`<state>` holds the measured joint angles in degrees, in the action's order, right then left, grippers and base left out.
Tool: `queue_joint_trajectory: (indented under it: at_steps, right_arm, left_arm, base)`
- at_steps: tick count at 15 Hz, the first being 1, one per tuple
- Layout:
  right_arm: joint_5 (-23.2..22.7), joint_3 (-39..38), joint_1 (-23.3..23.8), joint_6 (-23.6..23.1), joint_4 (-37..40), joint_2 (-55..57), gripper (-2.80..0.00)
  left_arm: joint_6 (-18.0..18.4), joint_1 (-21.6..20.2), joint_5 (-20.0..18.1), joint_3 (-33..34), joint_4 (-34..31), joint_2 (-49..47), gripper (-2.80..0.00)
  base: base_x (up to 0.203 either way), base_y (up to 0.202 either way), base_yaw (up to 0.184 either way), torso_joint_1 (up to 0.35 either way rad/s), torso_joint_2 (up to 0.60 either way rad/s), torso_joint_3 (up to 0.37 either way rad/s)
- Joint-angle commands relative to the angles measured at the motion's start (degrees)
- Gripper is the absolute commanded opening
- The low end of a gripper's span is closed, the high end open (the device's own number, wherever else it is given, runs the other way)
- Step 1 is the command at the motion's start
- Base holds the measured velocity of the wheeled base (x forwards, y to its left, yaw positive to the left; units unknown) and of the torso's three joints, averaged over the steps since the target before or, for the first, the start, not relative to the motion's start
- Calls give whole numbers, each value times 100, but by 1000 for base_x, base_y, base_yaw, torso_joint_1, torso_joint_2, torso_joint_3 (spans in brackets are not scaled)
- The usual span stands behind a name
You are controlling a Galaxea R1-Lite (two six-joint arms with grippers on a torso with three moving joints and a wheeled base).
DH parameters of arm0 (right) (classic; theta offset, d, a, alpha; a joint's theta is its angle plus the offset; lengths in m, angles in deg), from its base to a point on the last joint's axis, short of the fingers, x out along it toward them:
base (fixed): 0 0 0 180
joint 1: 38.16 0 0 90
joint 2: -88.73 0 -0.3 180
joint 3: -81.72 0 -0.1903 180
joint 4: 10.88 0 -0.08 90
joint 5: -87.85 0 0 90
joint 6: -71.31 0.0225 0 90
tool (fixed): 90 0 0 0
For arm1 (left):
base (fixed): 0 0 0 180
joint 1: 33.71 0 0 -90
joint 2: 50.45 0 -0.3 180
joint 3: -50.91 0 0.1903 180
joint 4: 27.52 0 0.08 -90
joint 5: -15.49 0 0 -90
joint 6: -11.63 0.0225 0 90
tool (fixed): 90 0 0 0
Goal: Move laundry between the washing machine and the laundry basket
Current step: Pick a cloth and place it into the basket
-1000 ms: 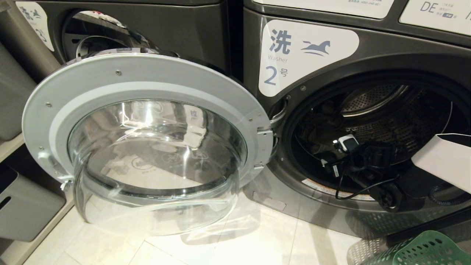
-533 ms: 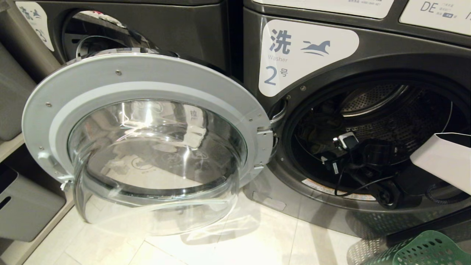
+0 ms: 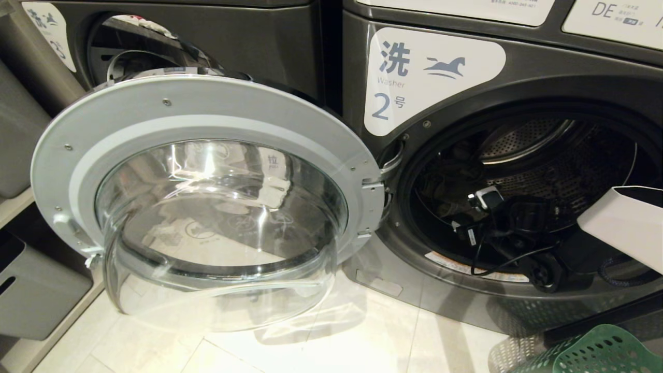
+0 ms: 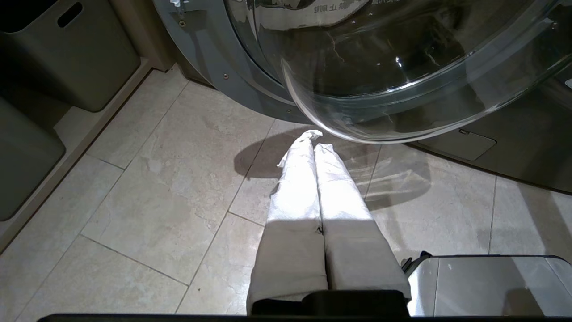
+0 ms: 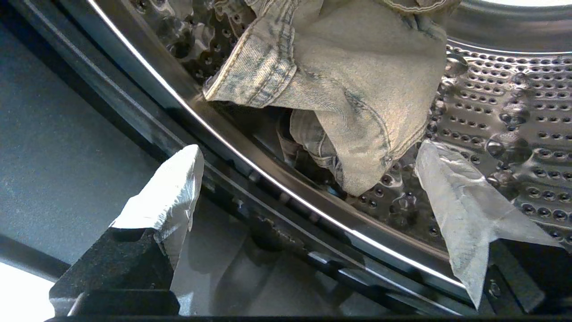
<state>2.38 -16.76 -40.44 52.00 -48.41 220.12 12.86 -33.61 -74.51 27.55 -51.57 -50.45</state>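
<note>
The washing machine (image 3: 435,77) marked 2 stands with its round glass door (image 3: 207,207) swung wide to the left. A grey-olive piece of laundry (image 5: 348,80) lies crumpled on the perforated drum wall, dimly seen in the head view too (image 3: 445,189). My right gripper (image 5: 309,147) reaches over the drum's lip, open, with its white-wrapped fingertips just short of the cloth's lower corner and nothing between them; in the head view the right gripper (image 3: 474,217) is inside the opening. The green laundry basket (image 3: 595,352) shows at the lower right. My left gripper (image 4: 316,139) hangs shut over the floor under the door.
Grey bins (image 3: 31,290) sit on shelves at the left, beside a neighbouring washer (image 3: 207,36). The open door's glass bowl (image 4: 402,67) juts out low over the tiled floor (image 4: 156,188). A silver part of my base (image 4: 487,286) is beside the left gripper.
</note>
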Motion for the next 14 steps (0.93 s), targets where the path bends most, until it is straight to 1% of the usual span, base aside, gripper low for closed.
queue_joint_trajectory:
  at_steps: [1, 4, 9, 12, 14]
  right_arm:
    - [4, 37, 17, -11, -36, -22, 0]
    - [21, 247, 35, -11, -36, 35, 0]
    - [12, 310, 35, -3, 158, 27, 0]
    - [18, 288, 35, 2, 214, -3, 0]
    - [9, 120, 35, 3, 320, -154, 0]
  left_arm:
    - [0, -1, 0, 9, -2, 9, -280]
    - [0, -1, 0, 9, -2, 1, -280]
    - [0, -1, 0, 9, -2, 9, -280]
    - [0, -1, 0, 9, -2, 9, -280]
    - [0, -1, 0, 9, -2, 0, -280]
  base:
    - [0, 0, 0, 0, 0, 0]
    - [0, 0, 0, 0, 0, 0]
    - [0, 0, 0, 0, 0, 0]
    - [0, 0, 0, 0, 0, 0]
    - [0, 0, 0, 0, 0, 0]
